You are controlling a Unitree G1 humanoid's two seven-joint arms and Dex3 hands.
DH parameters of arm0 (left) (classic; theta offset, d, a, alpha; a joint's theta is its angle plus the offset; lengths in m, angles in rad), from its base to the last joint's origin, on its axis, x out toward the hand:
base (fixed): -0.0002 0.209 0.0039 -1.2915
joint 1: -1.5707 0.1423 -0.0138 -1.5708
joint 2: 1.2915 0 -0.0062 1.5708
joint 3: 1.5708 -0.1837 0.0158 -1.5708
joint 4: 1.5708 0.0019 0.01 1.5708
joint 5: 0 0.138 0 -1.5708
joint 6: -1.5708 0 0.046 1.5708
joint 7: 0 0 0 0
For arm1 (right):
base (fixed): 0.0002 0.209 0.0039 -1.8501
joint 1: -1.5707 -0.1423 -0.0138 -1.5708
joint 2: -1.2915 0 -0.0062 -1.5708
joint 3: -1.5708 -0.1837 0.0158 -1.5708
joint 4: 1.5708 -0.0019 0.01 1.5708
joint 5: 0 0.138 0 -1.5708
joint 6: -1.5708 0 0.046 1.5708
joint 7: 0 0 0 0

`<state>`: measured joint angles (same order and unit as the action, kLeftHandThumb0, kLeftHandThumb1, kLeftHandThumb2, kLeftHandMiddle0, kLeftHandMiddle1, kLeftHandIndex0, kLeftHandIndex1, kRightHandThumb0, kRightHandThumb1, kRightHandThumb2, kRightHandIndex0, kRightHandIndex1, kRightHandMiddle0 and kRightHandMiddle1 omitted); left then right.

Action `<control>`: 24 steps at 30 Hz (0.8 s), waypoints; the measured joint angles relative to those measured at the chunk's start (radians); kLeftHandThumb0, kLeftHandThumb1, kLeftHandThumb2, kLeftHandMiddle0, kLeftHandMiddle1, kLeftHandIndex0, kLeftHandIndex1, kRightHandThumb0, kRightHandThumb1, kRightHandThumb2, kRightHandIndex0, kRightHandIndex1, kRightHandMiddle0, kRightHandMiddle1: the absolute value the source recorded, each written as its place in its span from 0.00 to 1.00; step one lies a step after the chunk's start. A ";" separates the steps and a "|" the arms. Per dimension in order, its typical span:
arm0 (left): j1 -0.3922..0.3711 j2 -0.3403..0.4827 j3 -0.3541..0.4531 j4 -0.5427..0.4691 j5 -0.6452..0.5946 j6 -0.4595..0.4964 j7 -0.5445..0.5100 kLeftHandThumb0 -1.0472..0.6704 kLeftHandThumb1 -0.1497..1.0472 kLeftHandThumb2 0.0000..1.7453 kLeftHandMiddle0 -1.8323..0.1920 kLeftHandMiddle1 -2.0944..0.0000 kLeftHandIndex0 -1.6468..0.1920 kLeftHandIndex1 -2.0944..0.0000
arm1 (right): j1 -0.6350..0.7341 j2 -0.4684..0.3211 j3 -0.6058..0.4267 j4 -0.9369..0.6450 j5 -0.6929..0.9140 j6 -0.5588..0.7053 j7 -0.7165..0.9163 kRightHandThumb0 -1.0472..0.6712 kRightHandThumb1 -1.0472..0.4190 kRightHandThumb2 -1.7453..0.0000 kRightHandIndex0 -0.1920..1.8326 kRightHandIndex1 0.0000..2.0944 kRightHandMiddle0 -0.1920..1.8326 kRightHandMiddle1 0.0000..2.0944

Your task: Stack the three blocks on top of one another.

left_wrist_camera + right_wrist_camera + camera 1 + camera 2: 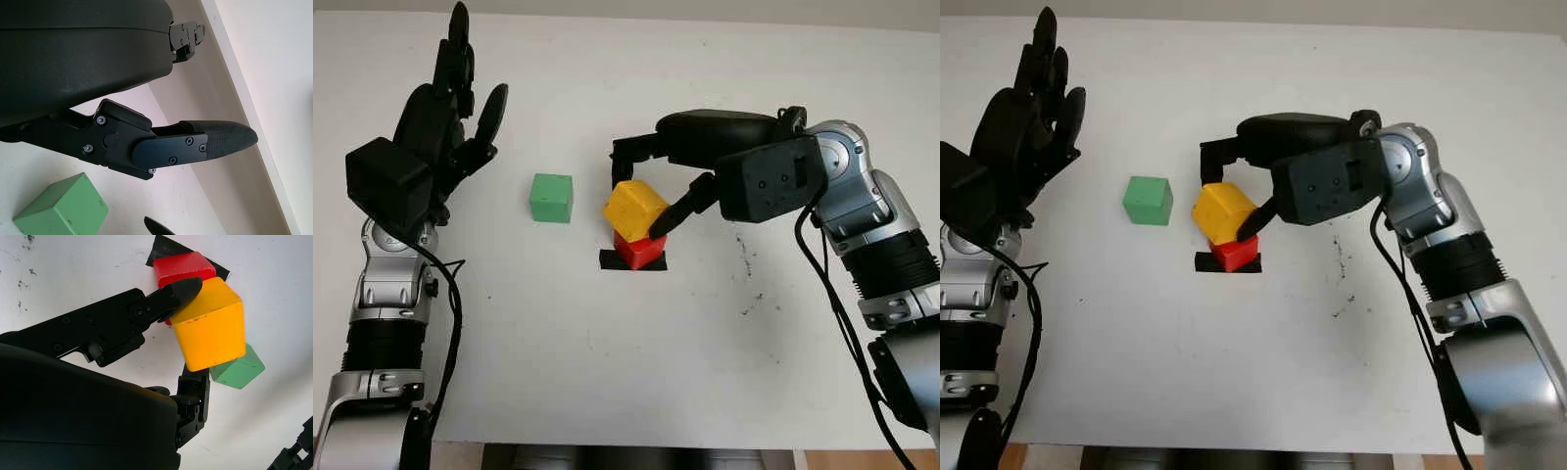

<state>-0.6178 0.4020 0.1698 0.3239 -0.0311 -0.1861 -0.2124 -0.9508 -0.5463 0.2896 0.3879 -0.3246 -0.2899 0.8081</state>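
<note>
I see bright, even, diffuse lighting on the white table [607, 372]. Shadows are soft, falling toward 6 o'clock beneath the right hand [651, 196]. No glare; focus is sharp.

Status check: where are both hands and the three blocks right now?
Right hand shut on yellow block, tilted over red block on black mark. Left hand open, raised at table's left. Green block alone on table, untouched. Nothing in the way.

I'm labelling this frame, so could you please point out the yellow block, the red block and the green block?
yellow block [634, 207], left eye view, its top face.
red block [641, 251], left eye view, its visible front face.
green block [551, 197], left eye view, its front face.
</note>
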 measured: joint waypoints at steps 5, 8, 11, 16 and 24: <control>0.000 0.000 0.000 0.000 0.000 0.000 0.000 0.12 1.00 0.31 1.00 0.97 1.00 0.98 | 0.004 0.000 0.000 -0.003 0.008 0.003 0.000 0.28 0.08 0.97 0.22 0.01 0.20 0.58; 0.000 0.000 0.000 0.000 0.000 0.000 0.000 0.12 1.00 0.31 1.00 0.98 1.00 0.98 | 0.007 0.000 0.000 -0.003 0.009 0.000 -0.005 0.26 0.09 0.97 0.22 0.01 0.17 0.55; 0.000 0.000 0.000 0.001 0.000 0.000 0.000 0.12 1.00 0.31 1.00 0.98 1.00 0.99 | 0.007 0.000 0.000 -0.003 0.008 0.000 -0.007 0.26 0.10 0.97 0.21 0.01 0.16 0.53; 0.000 -0.001 0.000 0.001 0.000 0.000 0.000 0.12 1.00 0.31 1.00 0.98 1.00 0.99 | 0.008 0.000 0.000 -0.016 0.008 0.016 -0.002 0.27 0.10 0.97 0.20 0.01 0.19 0.50; 0.001 -0.001 0.000 0.001 -0.001 -0.002 0.000 0.13 1.00 0.31 0.99 0.97 1.00 0.98 | 0.016 -0.002 -0.001 -0.018 0.016 0.014 -0.013 0.25 0.11 0.97 0.20 0.01 0.20 0.51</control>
<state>-0.6169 0.4013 0.1699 0.3246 -0.0322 -0.1877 -0.2123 -0.9349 -0.5483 0.2884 0.3702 -0.3082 -0.2762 0.7951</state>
